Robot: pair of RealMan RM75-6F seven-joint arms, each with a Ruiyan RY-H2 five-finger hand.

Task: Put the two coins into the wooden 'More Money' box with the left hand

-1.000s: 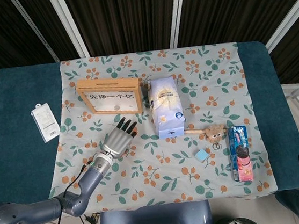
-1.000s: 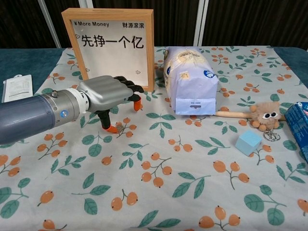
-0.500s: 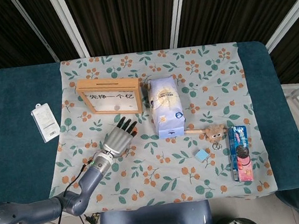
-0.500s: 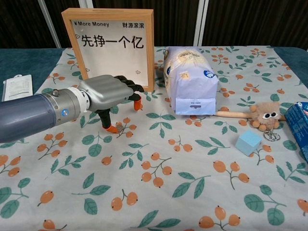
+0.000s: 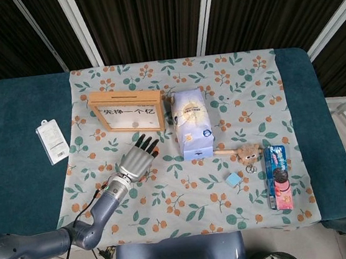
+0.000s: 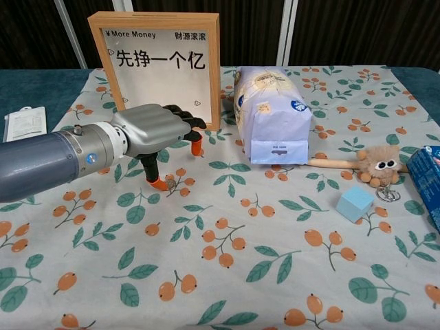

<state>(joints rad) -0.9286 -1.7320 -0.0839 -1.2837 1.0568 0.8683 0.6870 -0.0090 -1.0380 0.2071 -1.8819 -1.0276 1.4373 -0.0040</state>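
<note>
The wooden 'More Money' box (image 5: 126, 112) (image 6: 161, 65) stands upright at the back left of the floral cloth, its slot along the top edge. My left hand (image 5: 138, 160) (image 6: 155, 130) hovers just in front of it, fingers stretched toward the box and slightly apart. Its thumb tip (image 6: 159, 183) points down and touches the cloth. A small grey coin (image 6: 171, 183) lies on the cloth right beside the thumb tip. I see no second coin; the hand may hide it. Nothing shows between the fingers. My right hand shows at the right edge of the head view.
A pale blue flour bag (image 5: 192, 124) (image 6: 271, 124) stands right of the box. Further right lie a plush toy on a stick (image 6: 377, 165), a blue cube (image 6: 355, 204) and a cookie box (image 5: 277, 177). A white packet (image 5: 52, 141) lies off the cloth at the left.
My left hand has stayed where it was. The thumb tip stays on the cloth by the coin.
</note>
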